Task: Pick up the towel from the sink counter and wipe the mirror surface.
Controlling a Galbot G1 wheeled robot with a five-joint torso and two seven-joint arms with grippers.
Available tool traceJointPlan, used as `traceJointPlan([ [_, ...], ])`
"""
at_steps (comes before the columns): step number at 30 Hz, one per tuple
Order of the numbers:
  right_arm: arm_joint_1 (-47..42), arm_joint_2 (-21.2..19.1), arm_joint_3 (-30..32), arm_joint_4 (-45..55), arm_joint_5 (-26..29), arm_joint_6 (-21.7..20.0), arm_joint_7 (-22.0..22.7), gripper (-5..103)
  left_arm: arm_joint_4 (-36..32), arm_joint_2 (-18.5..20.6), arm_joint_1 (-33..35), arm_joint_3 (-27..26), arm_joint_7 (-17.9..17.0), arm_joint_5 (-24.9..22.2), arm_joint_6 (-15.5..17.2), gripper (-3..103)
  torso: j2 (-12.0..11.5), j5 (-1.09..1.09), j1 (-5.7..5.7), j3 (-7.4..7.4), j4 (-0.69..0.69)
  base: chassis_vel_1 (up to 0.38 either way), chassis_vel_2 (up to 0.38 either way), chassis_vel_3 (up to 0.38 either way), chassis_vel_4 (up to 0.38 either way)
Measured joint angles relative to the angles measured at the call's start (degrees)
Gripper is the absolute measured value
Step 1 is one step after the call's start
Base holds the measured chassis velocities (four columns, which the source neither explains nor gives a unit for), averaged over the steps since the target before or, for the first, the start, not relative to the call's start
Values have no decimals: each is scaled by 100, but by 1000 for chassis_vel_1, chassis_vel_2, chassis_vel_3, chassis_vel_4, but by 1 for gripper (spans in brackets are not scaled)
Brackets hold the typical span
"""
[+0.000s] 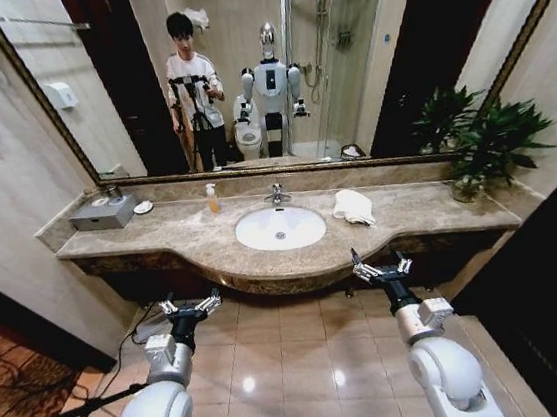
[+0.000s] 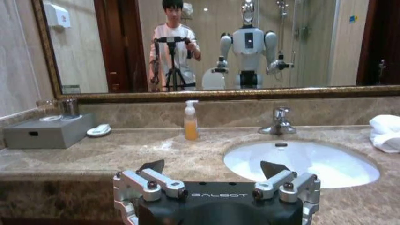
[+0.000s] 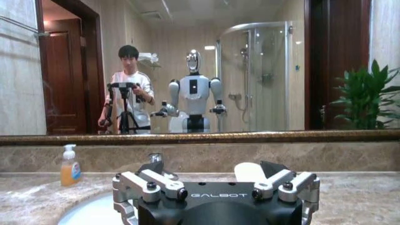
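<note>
A white towel (image 1: 354, 206) lies crumpled on the sink counter (image 1: 182, 242), just right of the white basin (image 1: 280, 227). Behind the counter the mirror (image 1: 273, 68) spans the wall and reflects the robot. My left gripper (image 1: 190, 305) hangs open in front of the counter's curved edge, left of the basin. My right gripper (image 1: 381, 265) is open too, in front of the edge below the towel. In the left wrist view the left gripper (image 2: 212, 166) faces the basin (image 2: 300, 161), with the towel (image 2: 386, 132) off to the side. In the right wrist view the towel (image 3: 248, 171) lies straight beyond the right gripper (image 3: 212, 166).
A chrome faucet (image 1: 276, 195) stands behind the basin, with an orange soap bottle (image 1: 212, 199) to its left. A grey box (image 1: 103, 212) holding glasses sits at the counter's left end, and a potted plant (image 1: 487, 139) at the right end. Cables lie on the floor at left.
</note>
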Motion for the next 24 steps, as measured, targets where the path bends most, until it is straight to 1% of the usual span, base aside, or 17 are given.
traceJointPlan([
  [9,24,5,-41,14,-20,-11,20,100,0,0,1,0,0,0,0,100,0,0,-3,-1,1,-99,110,100,-108],
  [13,29,2,-48,14,-21,-13,27,100,0,0,1,0,0,0,0,100,1,-1,-3,-1,-1,-139,115,122,-119],
  [24,51,-13,-45,-46,-13,-12,33,100,0,0,2,0,0,0,0,100,1,0,-2,-1,1,-130,129,129,-135],
])
